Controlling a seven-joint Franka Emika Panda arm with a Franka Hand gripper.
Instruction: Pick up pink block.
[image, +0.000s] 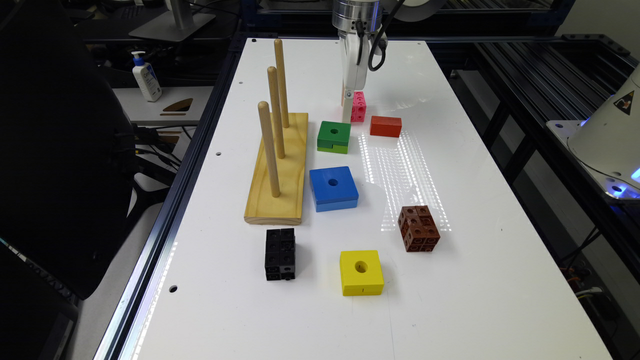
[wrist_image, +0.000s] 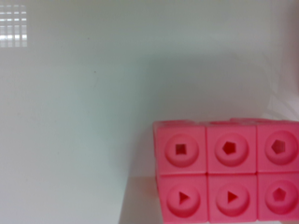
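You see the gripper (image: 348, 107) lowered at the far end of the white table (image: 475, 280), right against the pink block (image: 358, 106), which sits on the tabletop at the gripper's 3 o'clock in the exterior view. The pincer is spread. The red-orange block (image: 385, 126) lies near the pink block's 4 o'clock, the green block (image: 333, 136) at its 7 o'clock. In the wrist view the pink block (wrist_image: 226, 172) looms close, its dimpled faces over the white surface.
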